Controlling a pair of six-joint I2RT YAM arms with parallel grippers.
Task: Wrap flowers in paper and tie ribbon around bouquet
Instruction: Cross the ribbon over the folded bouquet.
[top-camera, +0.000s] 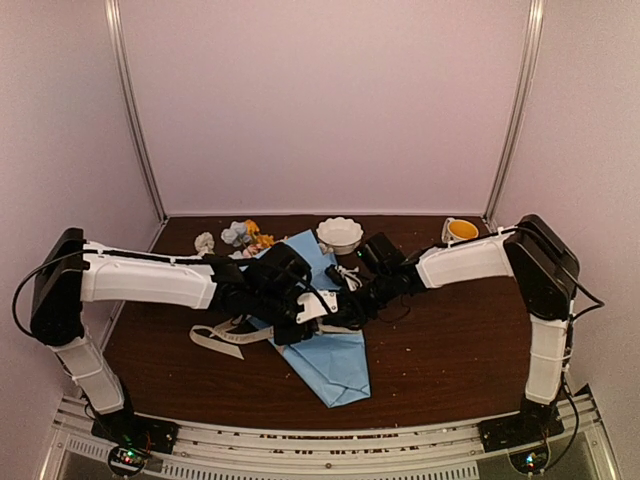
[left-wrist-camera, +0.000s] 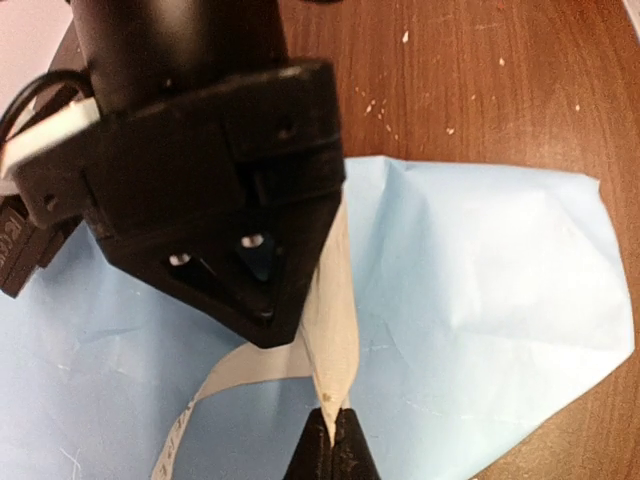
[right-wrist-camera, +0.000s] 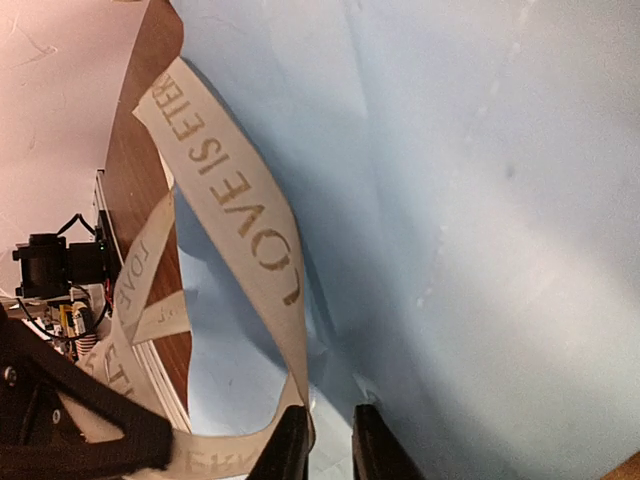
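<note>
- The cream ribbon (right-wrist-camera: 245, 210) carries printed lettering, which the right wrist view shows most clearly.
- The left gripper (left-wrist-camera: 331, 445) pinches the ribbon over the light-blue paper (left-wrist-camera: 480, 260).
- The right gripper (right-wrist-camera: 330, 445) has its fingers slightly parted.

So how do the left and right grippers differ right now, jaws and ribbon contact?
Jaws: the left gripper is shut, tips pressed together; the right gripper is open, a narrow gap showing the paper beneath.
Ribbon: the left gripper pinches the ribbon between its tips; at the right gripper the ribbon only lies against one finger, unclamped.
Shared: both hang close together over the paper, at the same ribbon.
</note>
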